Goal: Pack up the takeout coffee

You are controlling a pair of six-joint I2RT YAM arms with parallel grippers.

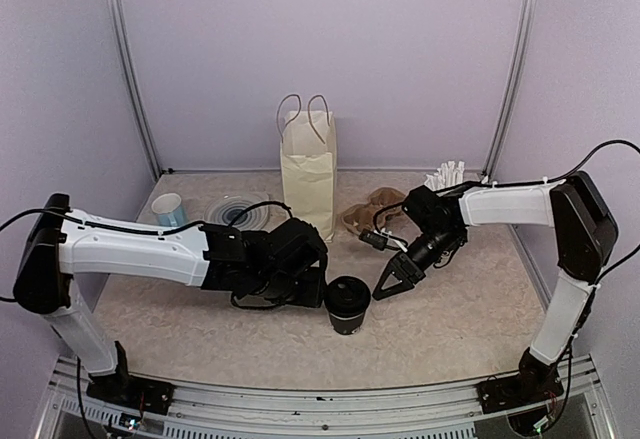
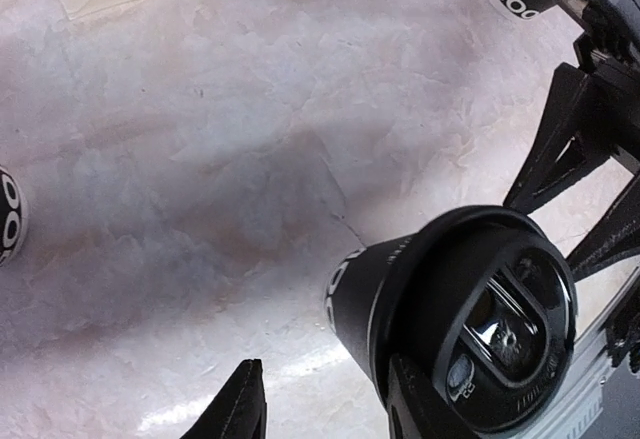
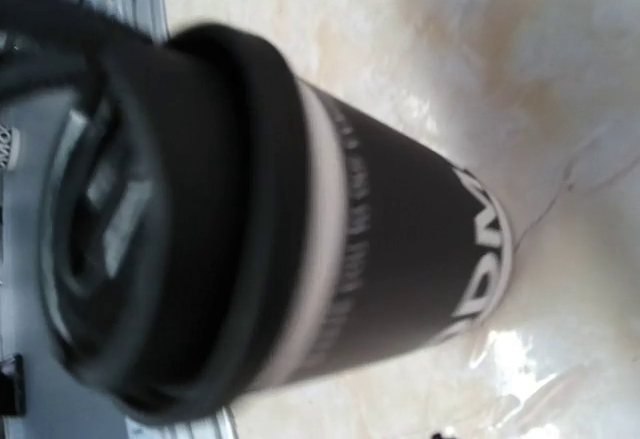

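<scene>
Black paper cup (image 1: 347, 321) | round plastic lid (image 1: 347, 291) | mottled beige table (image 1: 450, 339)

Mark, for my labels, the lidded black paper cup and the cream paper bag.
Lidded black paper cup (image 1: 347, 297): top external view, lid top.
Cream paper bag (image 1: 309, 177): top external view, front panel.

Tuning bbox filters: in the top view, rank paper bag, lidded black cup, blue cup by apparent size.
1. paper bag
2. lidded black cup
3. blue cup, smaller-looking but farther from the camera, so true size unsure.
</scene>
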